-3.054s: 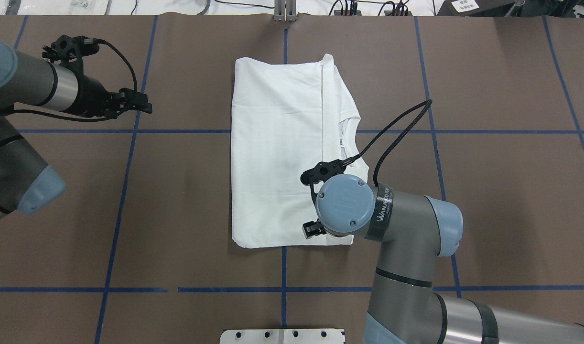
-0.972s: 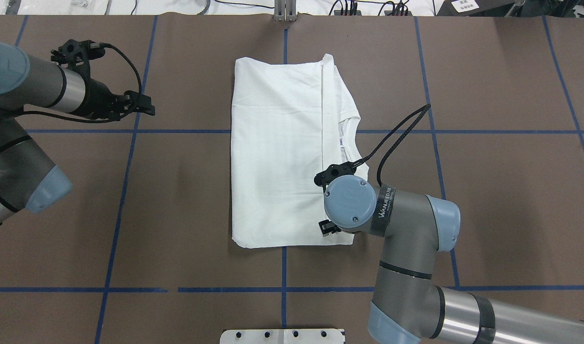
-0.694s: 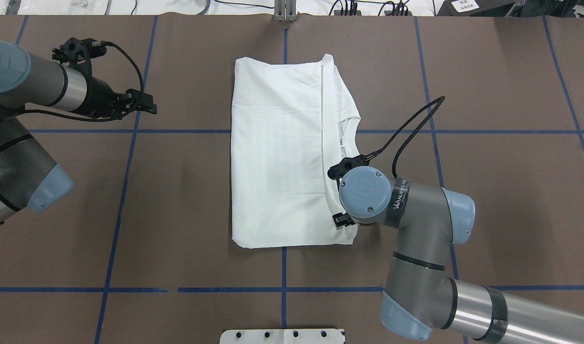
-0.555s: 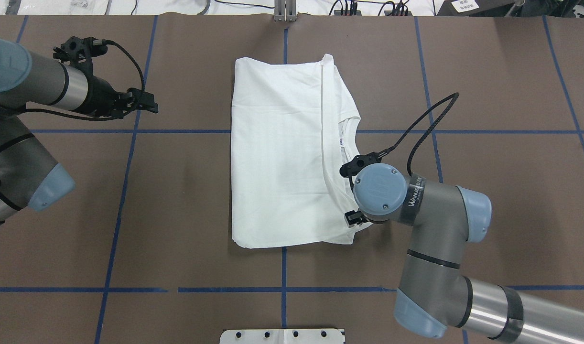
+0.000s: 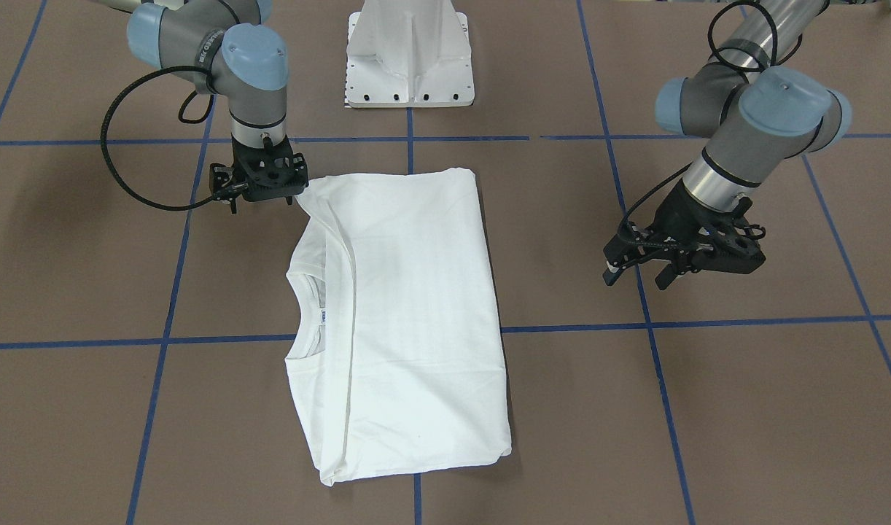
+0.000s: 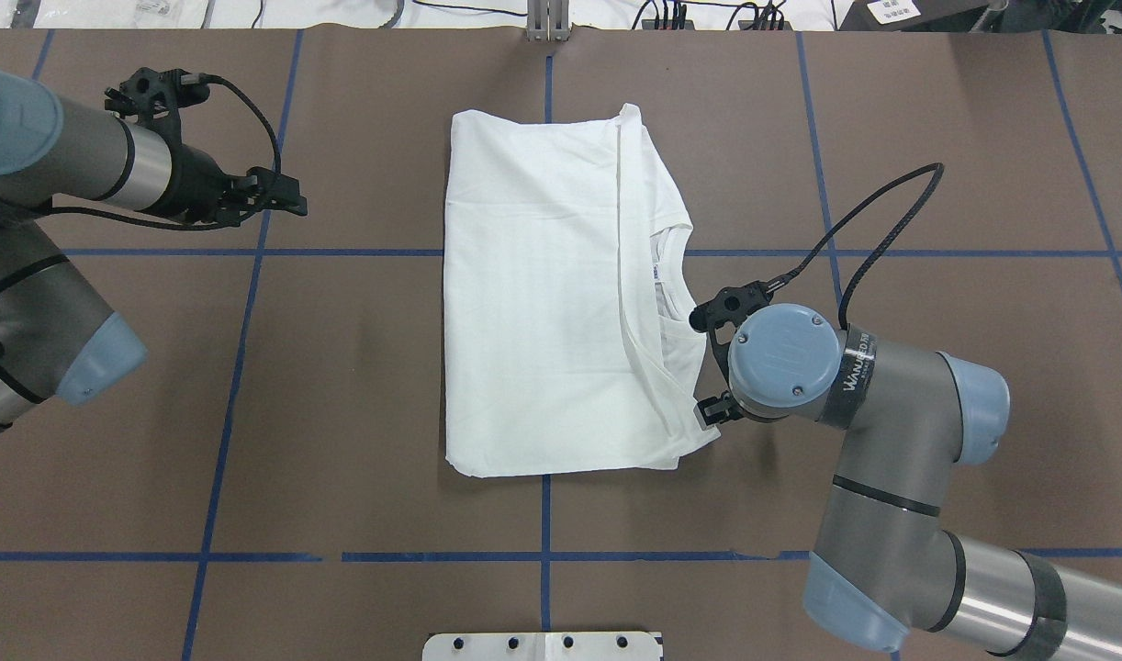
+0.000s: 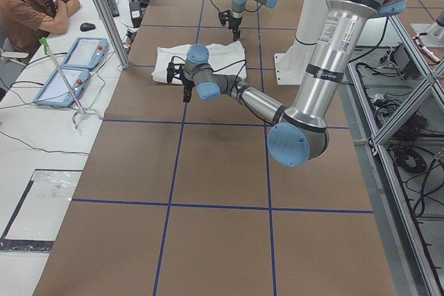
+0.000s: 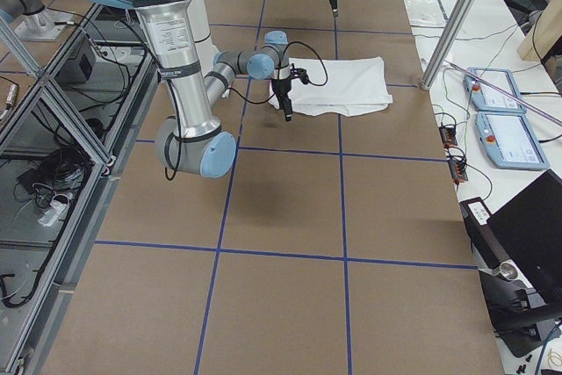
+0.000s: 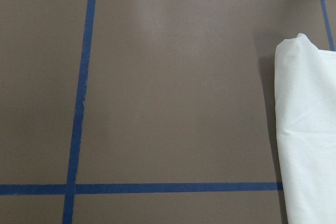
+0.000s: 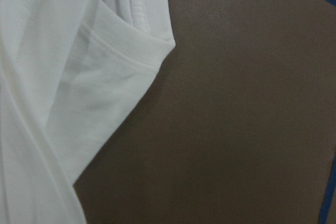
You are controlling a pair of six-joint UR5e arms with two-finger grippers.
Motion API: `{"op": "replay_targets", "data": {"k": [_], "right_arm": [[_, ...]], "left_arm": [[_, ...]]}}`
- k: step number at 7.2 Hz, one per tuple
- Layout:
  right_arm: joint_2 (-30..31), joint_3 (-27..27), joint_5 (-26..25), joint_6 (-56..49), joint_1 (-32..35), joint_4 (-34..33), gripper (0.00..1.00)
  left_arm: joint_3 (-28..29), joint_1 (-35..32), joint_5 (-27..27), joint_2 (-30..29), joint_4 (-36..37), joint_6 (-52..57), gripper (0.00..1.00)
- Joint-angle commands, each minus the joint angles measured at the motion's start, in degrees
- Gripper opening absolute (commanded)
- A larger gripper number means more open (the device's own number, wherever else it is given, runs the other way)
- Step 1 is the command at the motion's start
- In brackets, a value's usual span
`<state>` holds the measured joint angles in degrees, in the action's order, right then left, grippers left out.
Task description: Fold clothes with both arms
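a white shirt (image 5: 416, 313) lies folded into a long rectangle at the middle of the brown counter (image 5: 708, 423). its ribbed collar (image 5: 300, 288) and small neck label (image 5: 323, 316) show along the edge on the robot's right. the right pincer (image 5: 281, 193) points straight down at the shirt's corner nearest the robot and hovers open over the cloth there, which is drawn out to a point. the left pincer (image 5: 636, 279) hangs above bare counter, well apart from the shirt, its fingers spread.
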<state>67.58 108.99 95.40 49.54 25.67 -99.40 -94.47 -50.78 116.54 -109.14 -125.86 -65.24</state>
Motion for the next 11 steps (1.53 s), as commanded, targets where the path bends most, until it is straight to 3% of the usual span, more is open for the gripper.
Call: {"op": "replay_targets", "data": {"k": [1, 2, 4, 5, 11], "right_arm": [[-7.9, -4.3, -0.1, 0.0, 2.9, 0.0, 1.00], [-12.6, -7.7, -0.2, 0.2, 3.9, 1.0, 1.00], [-16.1, -18.8, -0.3, 0.8, 4.0, 14.0, 1.00], [-17.1, -21.2, 0.0, 0.7, 4.0, 14.8, 1.00], [-15.3, -19.5, 2.2, 0.6, 4.0, 8.3, 1.00]], "left_arm": [[0.2, 0.0, 0.1, 0.2, -0.1, 0.5, 1.00], [0.2, 0.0, 0.0, 0.2, -0.2, 0.6, 1.00], [0.4, 0.0, 0.0, 0.2, -0.2, 0.6, 1.00], [0.8, 0.0, 0.0, 0.2, -0.2, 0.6, 1.00], [1.3, 0.1, 0.0, -0.3, -0.3, 0.1, 1.00]]}}
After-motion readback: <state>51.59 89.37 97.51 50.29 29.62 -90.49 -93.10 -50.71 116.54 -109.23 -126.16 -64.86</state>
